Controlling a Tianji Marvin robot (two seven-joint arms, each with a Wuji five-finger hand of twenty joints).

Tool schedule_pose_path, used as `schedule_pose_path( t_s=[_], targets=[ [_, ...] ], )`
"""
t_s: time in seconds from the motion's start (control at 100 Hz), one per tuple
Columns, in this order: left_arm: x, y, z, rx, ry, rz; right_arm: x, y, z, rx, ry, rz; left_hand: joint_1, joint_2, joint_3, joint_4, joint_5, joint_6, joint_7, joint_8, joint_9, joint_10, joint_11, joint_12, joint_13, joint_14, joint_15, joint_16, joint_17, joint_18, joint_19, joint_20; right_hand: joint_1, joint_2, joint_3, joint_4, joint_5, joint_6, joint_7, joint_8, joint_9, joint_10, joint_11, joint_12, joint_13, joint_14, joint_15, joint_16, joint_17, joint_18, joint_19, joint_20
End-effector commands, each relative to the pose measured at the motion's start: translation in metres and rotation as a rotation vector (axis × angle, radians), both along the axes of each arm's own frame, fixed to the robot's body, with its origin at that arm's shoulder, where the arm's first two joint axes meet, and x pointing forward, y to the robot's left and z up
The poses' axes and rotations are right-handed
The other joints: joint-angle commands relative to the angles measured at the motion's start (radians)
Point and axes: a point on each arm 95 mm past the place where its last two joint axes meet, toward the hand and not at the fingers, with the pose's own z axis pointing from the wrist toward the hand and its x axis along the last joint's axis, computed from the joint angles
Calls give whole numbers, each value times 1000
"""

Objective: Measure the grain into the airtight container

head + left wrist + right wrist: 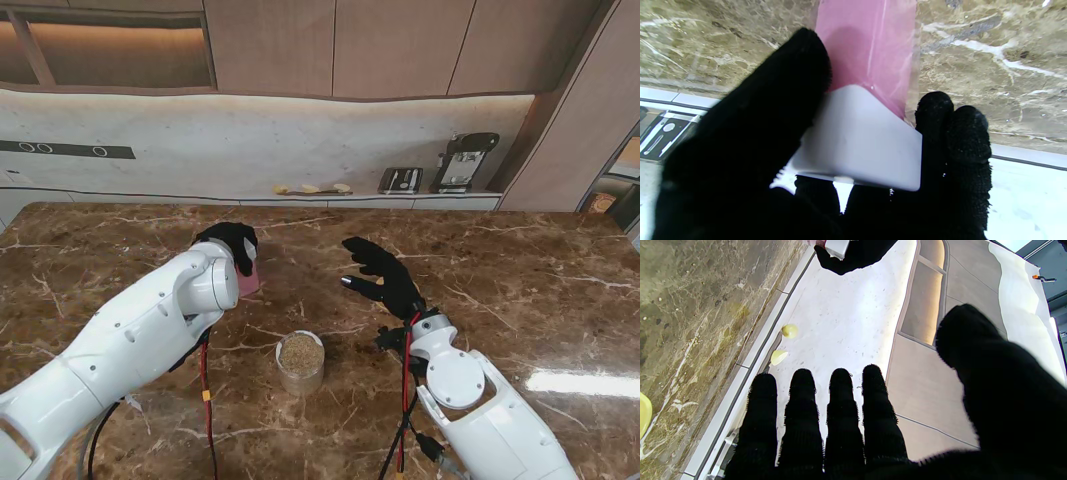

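A small round clear jar [300,362] filled with brown grain stands on the marble table [520,270], between my two arms and near me. My left hand [230,245], in a black glove, is farther from me and to the jar's left. It is shut on a pink translucent piece [249,281] with a white end. The left wrist view shows the thumb [773,110] and fingers [953,143] pinching that white end [860,146], with the pink part [870,43] reaching toward the table. My right hand [380,275] hovers open beyond the jar to its right, its fingers [840,420] spread and holding nothing.
Red and black cables [207,400] hang by both arms. On the back counter stand two dark appliances [462,160] and some pale yellow items [312,188]. A yellow thing [644,411] shows at the right wrist view's edge.
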Motion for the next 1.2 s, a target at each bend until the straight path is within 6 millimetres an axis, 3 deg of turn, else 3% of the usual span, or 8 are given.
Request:
schedule_pose_path(
  t_s=[0.0, 0.12, 0.17, 0.25, 0.4, 0.86, 1.06, 1.19],
  targets=[
    [-2, 2, -6, 4, 22, 12, -1, 0, -4, -4, 20, 7, 154, 178, 203, 40, 13, 171, 232, 69, 26, -66, 157, 32, -36, -91, 3, -12, -23, -40, 1, -13, -27, 1, -13, 30, 21, -29, -5, -11, 9, -24, 5, 9, 23, -41, 3, 8, 6, -23, -5, 24],
    [-4, 5, -6, 12, 33, 9, -1, 1, -4, -2, 21, 5, 27, 178, 289, 34, -74, 187, 186, 32, -88, -56, 232, -82, -115, -98, 44, -88, -69, -32, -15, -24, -27, 1, -13, 30, 22, -28, -4, -11, 10, -24, 5, 10, 23, -42, 3, 10, 6, -20, -3, 27],
    [-5, 6, -6, 8, 50, 9, -1, 1, -4, -3, 21, 6, -48, 195, 319, 61, -130, 211, 139, 11, -178, -57, 282, -233, -171, -104, 67, -207, -107, -26, -35, -18, -27, 1, -12, 30, 22, -29, -4, -11, 11, -23, 5, 11, 23, -40, 4, 11, 6, -18, -2, 28],
    [-5, 9, -5, 7, 58, 2, -1, 2, -5, -5, 22, 9, -173, 194, 321, 134, -204, 245, 54, -20, -260, -53, 255, -387, -249, -98, 48, -246, -180, -17, -79, -26, -28, 1, -12, 30, 22, -29, -3, -12, 13, -24, 6, 12, 24, -42, 4, 12, 6, -17, -1, 30],
    [-8, 13, -3, 26, 71, -12, -1, 3, -5, -3, 24, 12, -273, 158, 139, 119, -319, 280, -99, -152, -394, -44, 149, -510, -430, -84, -41, -321, -369, 56, -177, -71, -27, 2, -13, 30, 26, -31, -1, -12, 18, -21, 8, 15, 31, -29, 7, 15, 12, -11, 5, 36],
    [-12, 17, 15, 11, -8, -33, -2, 5, -5, -3, 24, 22, -350, 257, -327, 136, -380, 244, -416, -389, -569, -44, -61, -716, -705, -66, -394, -721, -665, 185, -393, -257, -29, 5, -16, 30, 24, -29, -1, -14, 19, -20, 6, 19, 31, -26, 6, 18, 7, -8, 5, 43],
    [-14, 15, 42, -33, -111, -68, -3, 5, -5, -1, 21, 28, -323, 304, -456, 154, -348, 232, -515, -470, -585, -78, -144, -786, -783, -127, -455, -834, -692, 159, -611, -431, -29, 3, -16, 30, 26, -29, -1, -15, 27, -27, 1, 15, 36, -34, 1, 14, 15, -15, -2, 40],
    [-23, 10, 65, -77, -198, -135, -3, 6, -5, -2, 19, 32, -298, 344, -543, 171, -307, 294, -578, -533, -576, -94, -124, -809, -777, -180, -468, -864, -669, 46, -750, -560, -29, 4, -16, 30, 26, -29, -1, -16, 28, -29, -4, 10, 39, -36, -4, 9, 17, -15, -4, 37]
  ],
)
